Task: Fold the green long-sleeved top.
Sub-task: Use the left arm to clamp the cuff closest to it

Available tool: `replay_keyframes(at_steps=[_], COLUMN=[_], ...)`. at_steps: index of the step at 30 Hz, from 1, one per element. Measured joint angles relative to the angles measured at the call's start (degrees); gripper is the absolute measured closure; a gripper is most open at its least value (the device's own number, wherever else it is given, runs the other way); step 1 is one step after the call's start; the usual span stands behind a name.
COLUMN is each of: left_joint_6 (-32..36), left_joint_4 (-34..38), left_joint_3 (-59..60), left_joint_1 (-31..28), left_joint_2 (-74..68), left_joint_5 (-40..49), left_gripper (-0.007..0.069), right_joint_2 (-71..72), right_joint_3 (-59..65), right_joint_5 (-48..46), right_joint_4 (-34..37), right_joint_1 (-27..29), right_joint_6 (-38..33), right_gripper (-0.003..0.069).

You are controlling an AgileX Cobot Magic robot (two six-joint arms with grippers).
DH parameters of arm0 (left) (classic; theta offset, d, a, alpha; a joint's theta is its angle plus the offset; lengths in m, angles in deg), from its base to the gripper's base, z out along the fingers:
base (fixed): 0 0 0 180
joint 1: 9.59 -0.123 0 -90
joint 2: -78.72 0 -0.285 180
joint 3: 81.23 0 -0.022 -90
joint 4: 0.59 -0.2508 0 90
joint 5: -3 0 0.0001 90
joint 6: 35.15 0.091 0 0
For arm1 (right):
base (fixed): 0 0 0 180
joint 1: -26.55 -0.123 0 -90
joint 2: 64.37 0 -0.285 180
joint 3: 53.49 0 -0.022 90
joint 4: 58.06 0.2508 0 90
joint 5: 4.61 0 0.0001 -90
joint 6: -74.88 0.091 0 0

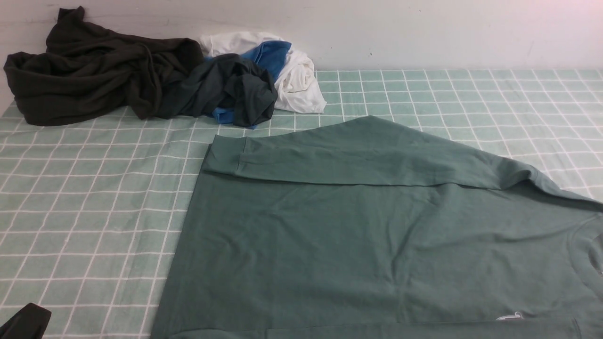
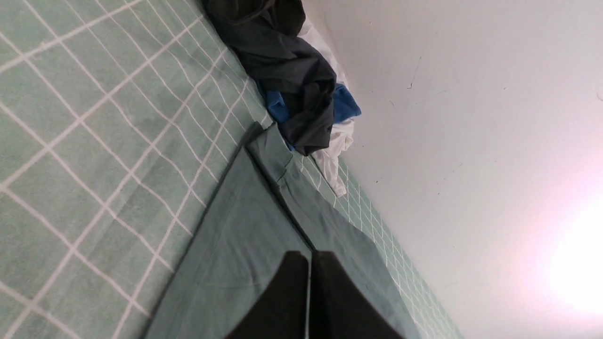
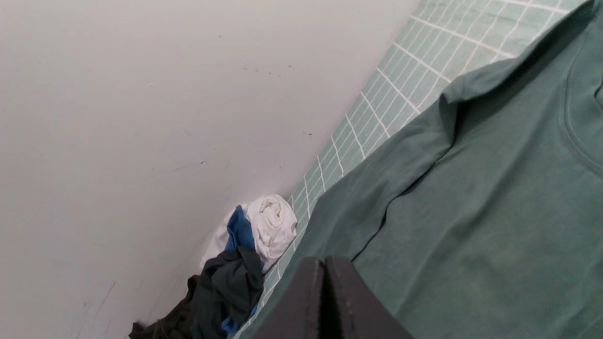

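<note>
The green long-sleeved top [image 1: 330, 245] lies spread flat, centre to near right on the checked cloth [image 1: 85, 202], with one sleeve [image 1: 358, 155] folded across its far edge. Its white tag [image 1: 510, 316], near right, is too small to read. The left gripper [image 2: 310, 258] and right gripper [image 3: 324, 262] are closed and empty. Crumpled clothes [image 1: 141, 80] lie far left.

Closed left gripper [image 2: 309, 258], green top [image 2: 235, 254], checked cloth [image 2: 70, 141]

The top [image 1: 377, 235] is showing plain sage green, with a white tag [image 1: 511, 316]. The cloth [image 1: 94, 197] is running pale green under a white grid. By the far edge a brown-black garment [image 1: 85, 75], a green-black garment [image 1: 226, 89], a blue garment [image 1: 273, 56] and a white garment [image 1: 299, 87] are contrasting.
</note>
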Motion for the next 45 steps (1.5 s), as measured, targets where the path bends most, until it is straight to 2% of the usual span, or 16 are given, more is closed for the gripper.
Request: replay_keyframes(at_steps=[3,7,9,10,12,14,17,21,23,25,28,32,33,36,41,45], left_joint_6=[5.67,18.16,24.51,24.95,31.2,34.39,41.87,43.19,43.49,43.58,43.72,43.72,43.49,42.77,41.95,39.8], left_joint_4=[-0.19,-1.97,-5.54,-5.93,-11.41,-14.05,-21.04,-23.74,-25.61,-27.06,-31.84,-34.95,-36.37,-37.3,-37.52,-37.83], left_joint_3=[-3.26,-12.01,-20.12,-20.73,-29.43,-33.56,-43.24,-46.37,-46.48,-46.48,-46.48,-46.5,-46.54,-46.99,-47.22,-48.32], left_joint_1=[0.0,0.0,0.0,0.0,0.03,0.03,2.28,8.42,15.51,17.94,25.35,28.7,29.46,29.71,29.71,29.76], left_joint_2=[0.0,-2.14,-11.13,-11.93,-22.59,-28.87,-42.71,-51.93,-59.39,-62.78,-72.76,-79.82,-83.26,-88.7,-95.22,-96.61], left_joint_5=[1.57,8.24,17.57,18.32,28.0,32.06,40.06,42.37,43.75,43.98,43.24,40.38,37.73,33.86,29.98,30.21], left_gripper=[0.0627,0.0627,0.0627,0.0627,0.0627,0.0627,0.0627,0.0614,0.0575,0.0548,0.0426,0.0323,0.0269,0.0219,0.0205,0.0302], right_joint_2=[0.0,-0.47,-6.17,-6.77,-15.3,-20.79,-34.07,-42.82,-48.47,-50.51,-54.68,-56.03,-56.11,-56.18,-56.25,-56.25], right_joint_3=[0.0,-3.35,-10.46,-10.46,-19.37,-24.68,-36.74,-42.05,-43.23,-43.29,-43.29,-43.33,-43.33,-43.33,-43.33,-43.33], right_joint_5=[0.08,-4.2,-8.02,-8.33,-12.96,-16.55,-28.25,-37.57,-43.94,-46.32,-50.24,-50.2,-49.73,-48.76,-47.71,-47.3], right_joint_4=[-0.23,-4.05,-7.4,-7.4,-10.36,-11.56,-12.04,-10.29,-9.6,-9.54,-9.54,-9.36,-9.36,-9.36,-9.36,-9.36], right_joint_1=[0.0,0.0,0.0,0.0,0.0,0.0,-2.1,-6.58,-11.64,-13.87,-18.6,-19.51,-19.51,-19.51,-19.51,-19.51], right_joint_6=[-2.45,-14.17,-22.38,-22.38,-30.39,-34.91,-43.55,-47.52,-50.82,-51.97,-53.79,-54.06,-54.06,-54.06,-54.12,-54.22], right_gripper=[0.0673,0.0673,0.0673,0.0673,0.0673,0.0673,0.0673,0.0673,0.0673,0.0673,0.0673,0.0673,0.0673,0.0673,0.0673,0.0673])
